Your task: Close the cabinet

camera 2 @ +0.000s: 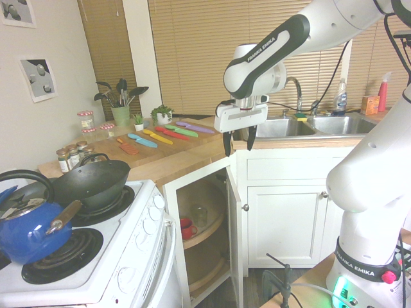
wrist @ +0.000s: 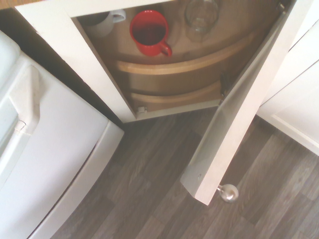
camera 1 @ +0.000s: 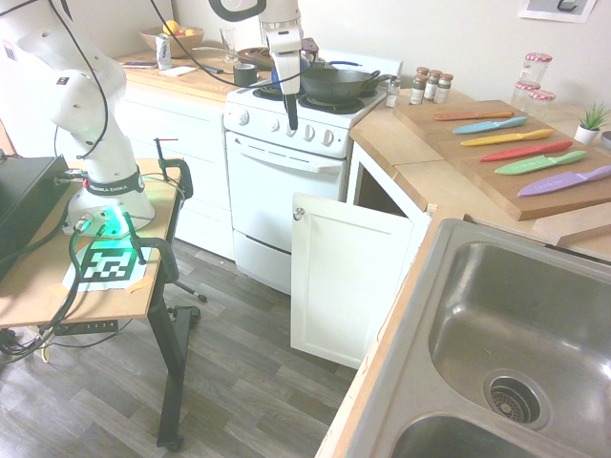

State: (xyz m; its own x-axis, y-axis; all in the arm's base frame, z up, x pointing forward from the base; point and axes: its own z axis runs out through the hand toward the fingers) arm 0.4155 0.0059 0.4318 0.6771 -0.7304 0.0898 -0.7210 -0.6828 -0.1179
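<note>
The white cabinet's narrow door (camera 1: 348,277) stands swung wide open beside the oven, its small silver knob (camera 1: 299,214) at the top outer corner. From the other side the door (camera 2: 232,224) shows edge-on, with its knob (camera 2: 245,207) facing right. Curved wooden shelves inside hold a red mug (camera 2: 186,228) and a clear glass (camera 2: 199,215). My gripper (camera 2: 237,144) hangs open and empty at counter height, just above the door's top edge; it points down in front of the stove (camera 1: 291,119). The wrist view looks down on the door (wrist: 239,114), knob (wrist: 228,192) and mug (wrist: 149,32).
A white oven (camera 1: 277,191) with a wok (camera 1: 334,84) stands left of the cabinet. A blue kettle (camera 2: 26,228) sits on a burner. Coloured knives (camera 1: 520,143) lie on the counter board. A steel sink (camera 1: 520,324) is near. Another white cabinet (camera 2: 289,218) adjoins the open door.
</note>
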